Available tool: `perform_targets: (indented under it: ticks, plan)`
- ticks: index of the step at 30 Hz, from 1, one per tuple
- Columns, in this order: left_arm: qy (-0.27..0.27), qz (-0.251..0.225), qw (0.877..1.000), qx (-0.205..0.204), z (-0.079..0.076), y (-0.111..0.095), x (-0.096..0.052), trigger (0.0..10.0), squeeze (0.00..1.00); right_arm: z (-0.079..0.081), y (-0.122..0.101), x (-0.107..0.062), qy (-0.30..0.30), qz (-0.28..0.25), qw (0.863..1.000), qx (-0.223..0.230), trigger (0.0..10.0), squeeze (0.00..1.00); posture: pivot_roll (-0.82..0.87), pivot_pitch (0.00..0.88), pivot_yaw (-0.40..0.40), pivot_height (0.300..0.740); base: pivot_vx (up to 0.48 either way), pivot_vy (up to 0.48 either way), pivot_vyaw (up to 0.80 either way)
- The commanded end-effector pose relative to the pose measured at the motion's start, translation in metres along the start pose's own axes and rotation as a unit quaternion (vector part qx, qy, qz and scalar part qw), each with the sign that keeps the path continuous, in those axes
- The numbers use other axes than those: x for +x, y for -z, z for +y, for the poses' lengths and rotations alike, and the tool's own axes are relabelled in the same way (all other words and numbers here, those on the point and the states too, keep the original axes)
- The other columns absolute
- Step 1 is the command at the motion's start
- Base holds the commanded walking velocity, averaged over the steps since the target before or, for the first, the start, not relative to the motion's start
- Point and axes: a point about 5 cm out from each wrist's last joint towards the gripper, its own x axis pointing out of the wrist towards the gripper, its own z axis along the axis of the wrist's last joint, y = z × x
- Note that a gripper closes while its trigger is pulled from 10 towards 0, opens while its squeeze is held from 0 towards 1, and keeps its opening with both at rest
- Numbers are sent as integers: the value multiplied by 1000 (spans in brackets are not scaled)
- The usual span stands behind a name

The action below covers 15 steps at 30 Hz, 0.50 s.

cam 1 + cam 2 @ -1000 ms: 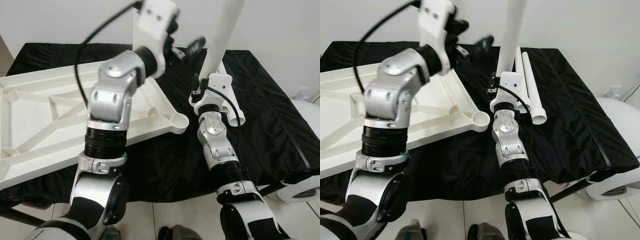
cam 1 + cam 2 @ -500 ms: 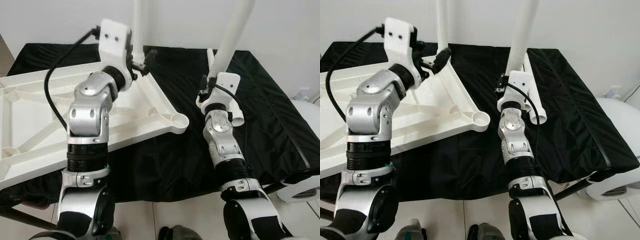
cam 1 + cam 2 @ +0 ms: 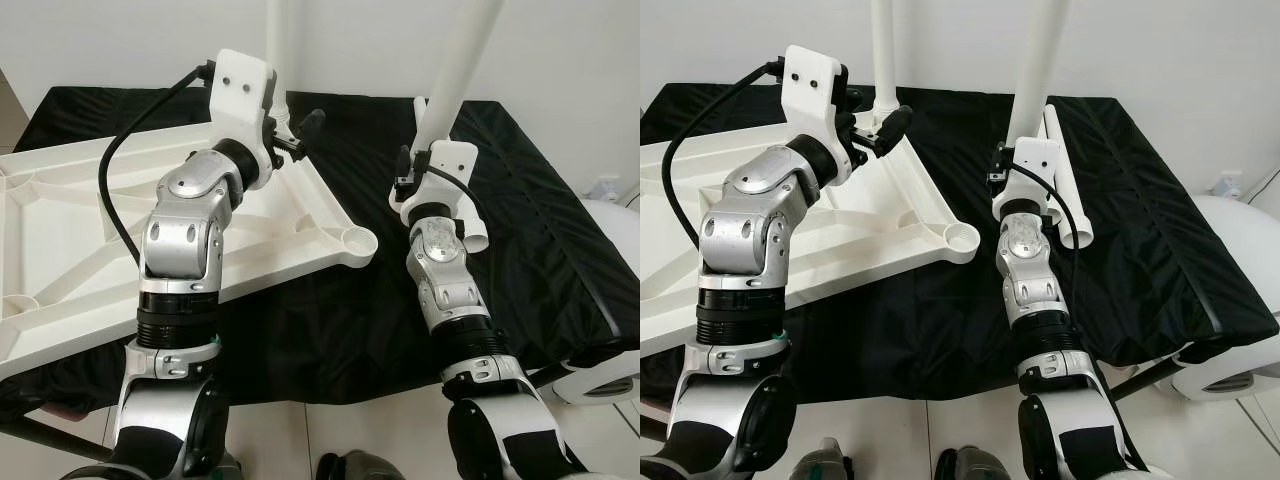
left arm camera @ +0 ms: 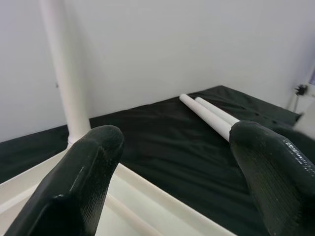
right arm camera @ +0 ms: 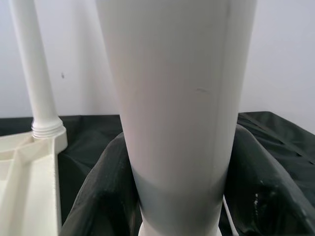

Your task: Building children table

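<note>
A white plastic tabletop [image 3: 90, 235] is lying upside down on the black-draped surface [image 3: 540, 230], taking up the 9 o'clock side, its ribbed underside facing up and a round empty leg socket [image 3: 355, 240] showing at its near corner toward the middle. At the far corner, around 12 o'clock, one white leg [image 3: 276, 45] is standing upright in its socket, rising out of the top of the view. The left claw [image 4: 170, 169] is hanging released just beside this standing leg, its two black fingers [image 4: 81, 182] spread wide with nothing between them, the fitted leg standing off to one side of the gap rather than inside it. The right claw [image 5: 177, 196] is clenching a second white leg [image 3: 1040, 60], holding it near its lower end so it is rising steeply, tilted slightly, over the black cloth at about 1 o'clock from the empty corner socket; the dark fingers are wrapping both sides of the tube in the right wrist view. This held leg is staying clear of the tabletop, well to the right of the open socket. Behind the right wrist, two more white legs [image 4: 209, 113] are lying side by side flat on the cloth, touching along their length, pointing from 12 toward 5 o'clock. A pale wall is running behind the surface.
</note>
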Motion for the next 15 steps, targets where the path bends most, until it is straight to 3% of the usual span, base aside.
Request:
perform_targets:
  ticks: [1, 6, 15]
  plan:
    - [-41, 10, 999, 14, 3, 6, 0, 10000, 0, 1, -6, 2, -8, -7, 1000, 8, 10000, 0, 59, 0, -57, 740, 0, 0, 0]
    - [-70, 65, 993, 68, 9, 35, -6, 10000, 0, 7, -7, -3, -62, -14, 997, 31, 10000, 0, 56, 0, -55, 740, 0, 0, 0]
    - [-82, 93, 991, 58, 8, 54, -16, 10000, 0, 2, -13, -6, -92, -24, 994, 55, 10000, 0, 51, 0, -53, 740, 0, 0, 0]
